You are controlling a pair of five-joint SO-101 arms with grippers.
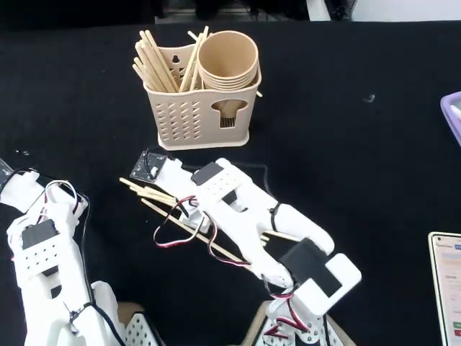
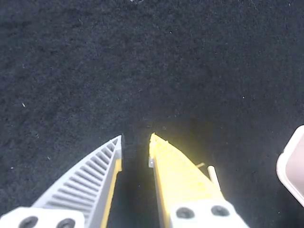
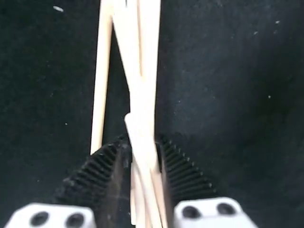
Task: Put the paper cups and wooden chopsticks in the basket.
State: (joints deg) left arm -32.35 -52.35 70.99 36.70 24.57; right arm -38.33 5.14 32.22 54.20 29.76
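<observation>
Right claw [image 3: 140, 142]: jaws closed on a bundle of wooden chopsticks [image 3: 142, 71], over the black table [image 3: 228, 71].
Left claw [image 2: 135, 140]: jaws slightly parted, nothing between them.
Basket [image 1: 189, 119]: just beyond the right claw; holds stacked paper cups [image 1: 229, 58] and upright chopsticks [image 1: 153, 61].
Screen [image 1: 448, 288]: well apart from both claws; print too small to read.

No words or numbers could be read. A screen [image 1: 447, 288] at the right edge of the desk [image 1: 346, 158] had print too small to read.
</observation>
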